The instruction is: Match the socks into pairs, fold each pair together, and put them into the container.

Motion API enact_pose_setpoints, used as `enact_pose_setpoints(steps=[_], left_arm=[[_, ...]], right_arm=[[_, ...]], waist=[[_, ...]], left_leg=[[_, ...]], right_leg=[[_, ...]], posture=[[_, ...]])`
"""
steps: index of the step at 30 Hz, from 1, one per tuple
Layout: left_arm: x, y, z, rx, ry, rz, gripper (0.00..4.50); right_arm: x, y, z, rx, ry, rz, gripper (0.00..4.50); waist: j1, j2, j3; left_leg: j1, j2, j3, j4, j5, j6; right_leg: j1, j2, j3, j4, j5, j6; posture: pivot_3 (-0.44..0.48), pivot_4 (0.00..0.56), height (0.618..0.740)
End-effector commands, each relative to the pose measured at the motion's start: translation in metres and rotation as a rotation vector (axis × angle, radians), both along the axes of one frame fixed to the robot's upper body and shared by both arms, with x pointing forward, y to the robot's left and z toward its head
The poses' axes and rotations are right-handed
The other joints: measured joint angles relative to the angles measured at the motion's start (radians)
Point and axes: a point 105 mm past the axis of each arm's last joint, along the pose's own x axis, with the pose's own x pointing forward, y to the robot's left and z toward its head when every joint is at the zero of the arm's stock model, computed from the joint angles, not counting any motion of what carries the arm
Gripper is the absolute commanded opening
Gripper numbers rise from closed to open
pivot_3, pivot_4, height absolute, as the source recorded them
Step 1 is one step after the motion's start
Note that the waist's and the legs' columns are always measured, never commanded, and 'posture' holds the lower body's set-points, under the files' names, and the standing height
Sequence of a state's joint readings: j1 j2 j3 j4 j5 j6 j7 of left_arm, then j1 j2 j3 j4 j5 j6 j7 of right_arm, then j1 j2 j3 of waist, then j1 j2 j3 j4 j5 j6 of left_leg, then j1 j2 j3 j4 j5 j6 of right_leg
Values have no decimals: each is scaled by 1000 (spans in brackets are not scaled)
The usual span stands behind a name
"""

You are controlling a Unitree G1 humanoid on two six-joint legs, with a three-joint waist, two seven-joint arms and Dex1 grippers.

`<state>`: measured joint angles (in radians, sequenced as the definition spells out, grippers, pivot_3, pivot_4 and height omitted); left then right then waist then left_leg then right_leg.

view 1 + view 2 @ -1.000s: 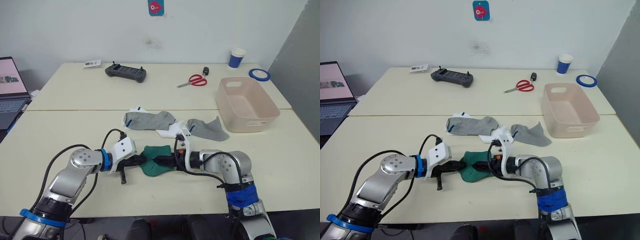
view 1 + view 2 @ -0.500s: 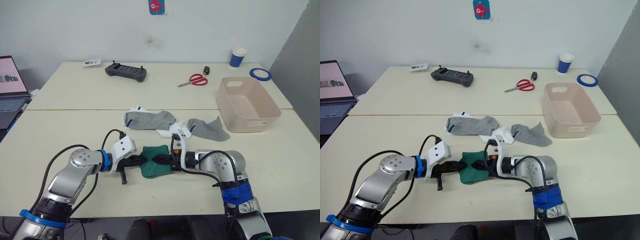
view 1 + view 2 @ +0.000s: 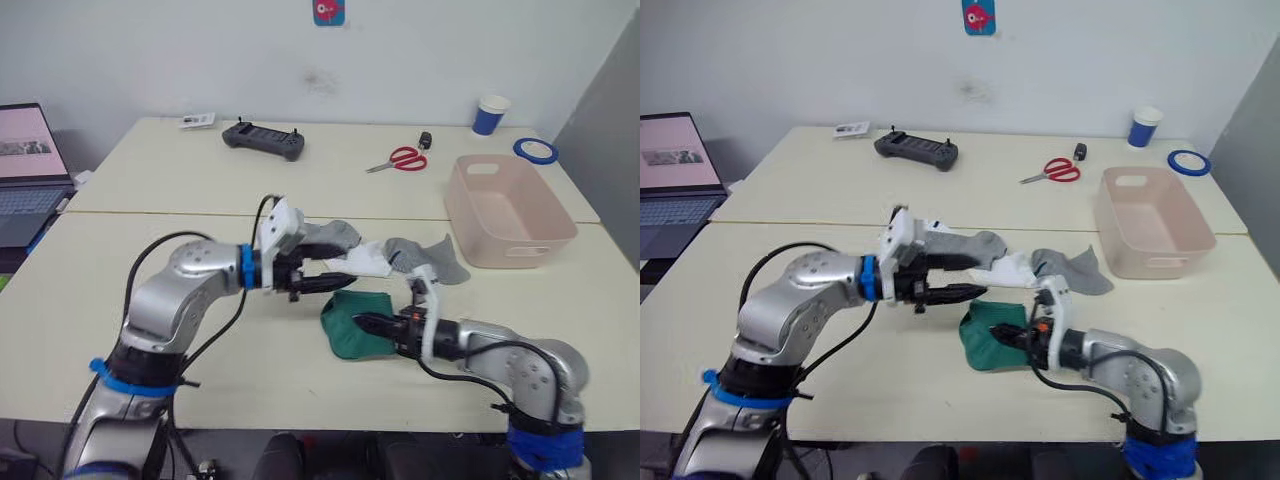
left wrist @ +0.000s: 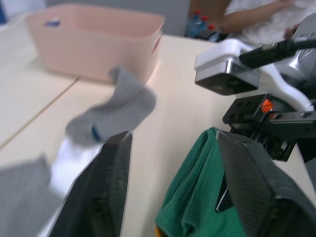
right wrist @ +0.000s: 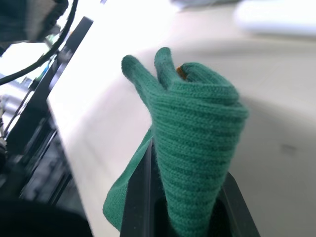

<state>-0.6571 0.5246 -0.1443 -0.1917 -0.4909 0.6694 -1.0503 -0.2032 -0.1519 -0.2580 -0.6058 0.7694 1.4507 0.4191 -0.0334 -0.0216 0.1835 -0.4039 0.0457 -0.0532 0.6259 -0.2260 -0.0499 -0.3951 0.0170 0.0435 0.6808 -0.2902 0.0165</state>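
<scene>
Gripping the folded dark green socks (image 3: pixel 356 322), the right tool (image 3: pixel 372 325) has its two black fingers clamped on the bundle; the wrist view shows the fabric doubled over between them, so the fingertips themselves are buried in green. The bundle is held above the counter (image 3: pixel 120 290) near its front edge, and how many socks it holds cannot be made out.

The left tool (image 3: pixel 338 272) hovers just above and behind the green bundle, fingers spread apart with nothing between them, pointing toward the heap of remaining socks. That heap lies just beyond: a grey sock (image 3: pixel 428 257) stretches toward the container, a white sock (image 3: pixel 366 260) sits partly under it, and another grey sock (image 3: pixel 330 234) is largely hidden behind the left arm, so the pile cannot be counted.

The pale pink container (image 3: pixel 510 212) stands at the counter's right side, well apart from both tools. Farther back lie red scissors (image 3: pixel 398 159), a black controller (image 3: pixel 264 141), a blue cup (image 3: pixel 490 114) and a roll of blue tape (image 3: pixel 535 149). A laptop (image 3: pixel 30 172) is cut off at the left edge.
</scene>
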Motion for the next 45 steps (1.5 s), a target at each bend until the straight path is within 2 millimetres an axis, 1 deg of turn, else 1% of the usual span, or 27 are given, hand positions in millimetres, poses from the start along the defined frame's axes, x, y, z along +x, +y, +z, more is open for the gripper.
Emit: enact_pose_setpoints(steps=[1,2,5,6,7,10,13,14,15,16,17,19,22,25,27,28,30,32,34,38,40,42,45], left_arm=[[7,-17,11,11,-51,-38,4143],[10,-23,15,14,-65,-49,4467],[19,-38,26,15,-117,-75,4491],[21,-41,28,11,-124,-77,4491],[25,-46,32,5,-136,-81,4491],[33,-60,39,-1,-154,-89,4491],[36,-66,40,0,-154,-96,4491],[38,-68,42,-3,-155,-96,4491],[40,-70,46,-5,-167,-94,4491],[41,-71,49,-9,-175,-92,4491],[42,-72,51,-14,-181,-91,4491],[41,-74,51,-21,-181,-92,4491],[39,-76,48,-32,-177,-90,4491],[39,-75,49,-45,-176,-78,4491],[39,-74,50,-53,-179,-68,4491],[39,-75,50,-55,-179,-65,4491],[38,-74,52,-64,-183,-60,4491],[36,-73,54,-72,-187,-54,4491],[35,-72,56,-78,-189,-48,4491],[32,-71,59,-83,-192,-40,4491],[32,-70,59,-81,-193,-34,4491],[31,-68,58,-75,-193,-28,4491],[32,-67,57,-71,-193,-18,4491]], right_arm=[[-8,-16,16,18,-72,-77,0],[-12,-24,16,18,-80,-117,0],[-21,-46,20,8,-109,-219,0],[-23,-49,21,4,-115,-237,0],[-24,-59,24,-8,-137,-279,0],[-21,-83,39,-66,-219,-374,0],[-16,-96,53,-113,-285,-406,0],[-11,-103,62,-144,-325,-422,0],[0,-116,81,-225,-413,-456,0],[9,-127,100,-305,-495,-485,0],[16,-135,117,-375,-565,-499,0],[29,-145,134,-515,-646,-499,0],[52,-158,145,-802,-779,-448,0],[79,-170,148,-1078,-908,-369,0],[98,-175,145,-1261,-989,-291,0],[105,-177,143,-1318,-1014,-259,0],[123,-183,136,-1467,-1052,-179,0],[142,-185,125,-1578,-1058,-66,0],[154,-185,115,-1643,-1051,35,0],[170,-192,99,-1730,-976,175,0],[174,-193,93,-1758,-932,242,0],[177,-193,90,-1749,-893,276,0],[179,-192,91,-1738,-861,312,0]], waist=[[-4,0,0],[-9,0,0],[-6,0,0],[-7,1,0],[-8,1,0],[-6,1,1],[-10,1,1],[-11,1,1],[-14,1,1],[-18,4,4],[-20,7,7],[-18,8,7],[-17,7,7],[-21,7,7],[-24,7,7],[-23,6,7],[-23,6,7],[-24,6,8],[-24,6,8],[-22,6,8],[-21,6,8],[-20,6,8],[-21,6,8]], left_leg=[[0,0,0,0,0,0],[0,0,0,0,0,0],[1,1,0,-1,0,0],[1,1,0,-1,0,0],[1,0,0,-1,0,0],[1,-1,2,0,0,0],[1,-1,3,0,0,0],[1,-1,3,0,0,0],[1,-1,2,0,0,0],[1,-1,2,0,0,0],[1,-1,3,1,0,0],[0,-4,5,1,0,1],[0,-3,3,0,0,1],[-1,-3,5,-1,0,1],[-1,-3,7,0,0,1],[-2,-3,9,0,0,1],[-3,-3,11,0,0,1],[-3,-3,14,0,1,-1],[-2,-3,17,0,2,-2],[-2,-3,20,0,2,-2],[-2,-3,22,0,2,-2],[-2,-3,23,1,2,-2],[-1,-3,24,1,2,-2]], right_leg=[[0,0,0,0,0,0],[0,1,1,0,0,0],[0,1,0,0,0,0],[0,2,1,0,0,0],[0,1,1,0,0,0],[0,1,2,0,0,0],[0,0,3,0,0,0],[0,0,3,0,0,0],[0,1,3,0,0,0],[0,1,3,0,0,0],[0,0,4,0,1,1],[-1,-2,6,-1,2,3],[0,-1,4,-3,1,4],[-1,-1,6,-3,0,5],[-2,-1,8,-3,0,6],[-4,-1,10,-2,0,6],[-7,-1,12,-1,0,6],[-10,-1,15,0,0,6],[-10,-1,19,0,0,6],[-10,-1,21,0,2,3],[-10,-1,22,0,3,2],[-10,-2,23,0,4,2],[-10,-2,25,1,5,3]], posture=[[0,150,740],[0,150,740],[0,150,740],[0,150,740],[0,150,740],[0,150,740],[0,150,740],[0,150,740],[0,150,740],[0,150,740],[0,150,740],[0,150,740],[0,150,740],[0,150,740],[0,150,740],[0,150,740],[0,150,740],[0,150,740],[0,150,740],[0,150,740],[0,150,740],[0,150,740],[0,150,740]])
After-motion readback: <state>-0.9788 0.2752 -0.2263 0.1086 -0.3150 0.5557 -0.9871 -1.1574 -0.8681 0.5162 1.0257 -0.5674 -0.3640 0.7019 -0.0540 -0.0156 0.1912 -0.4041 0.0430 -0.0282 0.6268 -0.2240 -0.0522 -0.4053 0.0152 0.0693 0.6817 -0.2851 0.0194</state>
